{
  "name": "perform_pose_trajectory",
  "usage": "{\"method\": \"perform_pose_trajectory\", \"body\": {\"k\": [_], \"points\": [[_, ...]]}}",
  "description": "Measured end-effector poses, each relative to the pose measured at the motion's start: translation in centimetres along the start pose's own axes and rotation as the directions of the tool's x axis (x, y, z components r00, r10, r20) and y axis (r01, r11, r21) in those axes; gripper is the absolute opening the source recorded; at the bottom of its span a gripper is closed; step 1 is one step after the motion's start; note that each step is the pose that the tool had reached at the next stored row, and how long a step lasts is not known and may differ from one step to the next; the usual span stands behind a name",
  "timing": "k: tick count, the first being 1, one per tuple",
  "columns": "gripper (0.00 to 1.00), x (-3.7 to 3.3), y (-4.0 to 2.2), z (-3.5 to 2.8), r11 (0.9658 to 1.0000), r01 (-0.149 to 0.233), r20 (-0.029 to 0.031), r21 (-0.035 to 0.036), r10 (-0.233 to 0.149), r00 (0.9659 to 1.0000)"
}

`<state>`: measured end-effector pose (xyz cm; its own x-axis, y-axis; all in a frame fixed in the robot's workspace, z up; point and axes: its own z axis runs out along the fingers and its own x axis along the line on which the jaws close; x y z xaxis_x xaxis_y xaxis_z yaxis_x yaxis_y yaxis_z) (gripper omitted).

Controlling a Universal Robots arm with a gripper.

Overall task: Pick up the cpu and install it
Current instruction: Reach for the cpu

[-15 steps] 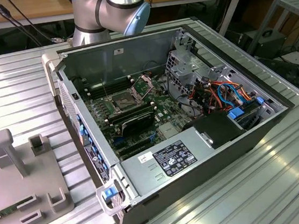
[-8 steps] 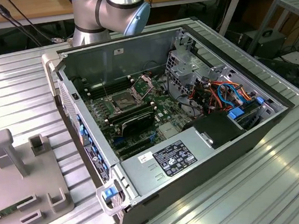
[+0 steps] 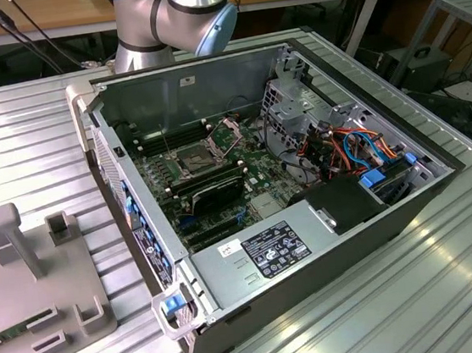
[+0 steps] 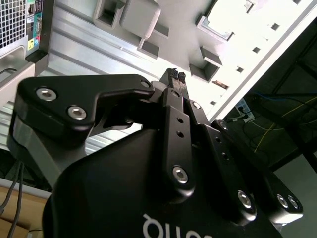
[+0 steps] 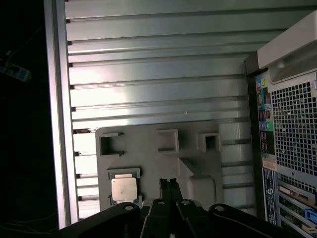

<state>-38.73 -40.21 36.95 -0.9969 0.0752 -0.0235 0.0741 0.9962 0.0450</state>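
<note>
Claw [image 5: 167, 182]: fingers [image 4: 173, 78] are sitting pressed together, gripping nothing. It is hanging over the fixture tray [image 5: 163, 153], tips well above the cpu and apart from it.
Cpu [image 5: 124, 189]: lying flat, metal top facing up, in a shallow square recess of the tray in the first wrist view. The recess walls are hugging its edges, probably to keep it square and at a known spot for a repeatable grasp.
Tray position: sitting on the counter [image 3: 453, 288] at the exterior view's lower left, just beside the computer case [image 3: 208, 77] and outside it. My read is that this is keeping the chip within reach while leaving room above it.
Computer case: lying on its side with the side panel off, so the motherboard [image 3: 257, 178] is facing up and the approach from above is staying open.
Socket [image 3: 195, 157]: showing as a dark square a little above the middle of the exterior view. Its metal frame seems to be standing swung open, so I'm judging it is waiting for the chip.
Arm [image 3: 175, 13]: its grey and blue joint is showing at the top centre of the exterior view, behind the case.
Task state: pick-up not yet done. The cpu is resting in the tray, well apart from the socket.
</note>
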Motion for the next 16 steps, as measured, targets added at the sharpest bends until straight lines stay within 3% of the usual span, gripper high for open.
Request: {"method": "perform_pose_trajectory", "body": {"k": [5, 12, 16], "points": [[0.11, 0.14, -0.51, 0.31, 1.0, 0.0, -0.0001, 0.0001, 0.0, 1.0], [0.11, 0.94, -1.87, 0.99, 1.0, 0.0, -0.0002, 0.0002, 0.0, 1.0], [0.11, 1.11, -2.03, 1.13, 1.0, 0.0, 0.0, 0.0, 0.0, 1.0]]}}
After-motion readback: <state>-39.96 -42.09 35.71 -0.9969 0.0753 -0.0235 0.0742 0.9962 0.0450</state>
